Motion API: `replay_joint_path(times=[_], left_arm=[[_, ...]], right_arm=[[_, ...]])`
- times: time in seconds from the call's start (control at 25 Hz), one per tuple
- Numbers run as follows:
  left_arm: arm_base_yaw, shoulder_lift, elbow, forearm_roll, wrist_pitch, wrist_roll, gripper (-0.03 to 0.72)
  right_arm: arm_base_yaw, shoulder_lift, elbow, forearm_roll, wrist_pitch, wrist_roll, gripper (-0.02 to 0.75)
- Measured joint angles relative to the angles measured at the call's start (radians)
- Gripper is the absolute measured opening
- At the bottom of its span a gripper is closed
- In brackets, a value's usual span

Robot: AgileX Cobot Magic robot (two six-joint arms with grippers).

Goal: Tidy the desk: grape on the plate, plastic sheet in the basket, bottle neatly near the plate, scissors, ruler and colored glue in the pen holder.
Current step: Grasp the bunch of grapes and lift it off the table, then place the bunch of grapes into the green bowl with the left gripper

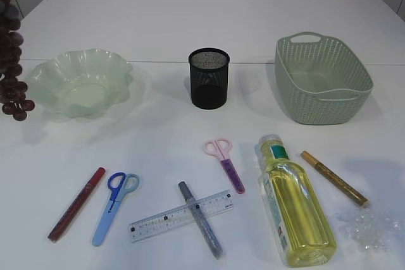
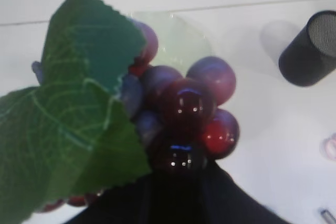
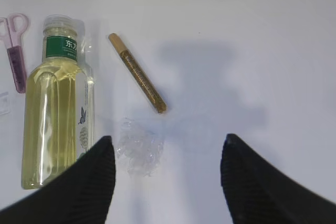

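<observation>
**Grape bunch held on the left, plate not yet reached**

Exterior view: grape hangs at the far left edge, above the table and just left of the plate. The arm carrying it is out of frame. Pen holder stands mid-table, basket to the right. Along the near edge lie a red glue, blue scissors, ruler with a grey glue crossed over it, pink scissors, bottle on its side, gold glue and the plastic sheet.

Left wrist view: left gripper is narrowed on the bunch. Berries and a green leaf fill the frame; the fingertips themselves are hidden behind them. Plate shows pale green beyond, holder at upper right.

Right wrist view: right gripper stands wide, holding nothing, above the sheet, with gold glue and bottle just beyond.

Handling, judged: the bunch looks light and lumpy. It probably swings from its stem, so the stem is the firm hold, as smooth round berries would likely slip. The sheet looks thin, crinkled and springy; pinch a raised fold. The bottle is probably the heaviest item and may roll; grip mid-body.
</observation>
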State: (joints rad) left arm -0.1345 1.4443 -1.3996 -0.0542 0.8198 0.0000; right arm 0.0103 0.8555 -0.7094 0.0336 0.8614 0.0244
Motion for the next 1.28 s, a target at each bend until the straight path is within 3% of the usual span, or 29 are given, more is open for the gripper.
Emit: replay_joint_path(times=[0.4, 0.88, 1.28], left_arm=[[0.0, 0.285, -0.261, 0.0, -0.084, 0.0, 0.108], [0.0, 0.608, -0.374, 0.046, -0.298, 0.0, 0.12], [0.0, 0.691, -0.374, 0.048, -0.225, 0.0, 0.379]], right_arm=[[0.0, 0.009, 0.0, 0.0, 0.0, 0.0, 0.496], [0.0, 0.073, 0.0, 0.0, 0.009, 0.0, 0.496], [0.0, 0.109, 0.0, 0.0, 0.009, 0.0, 0.496]])
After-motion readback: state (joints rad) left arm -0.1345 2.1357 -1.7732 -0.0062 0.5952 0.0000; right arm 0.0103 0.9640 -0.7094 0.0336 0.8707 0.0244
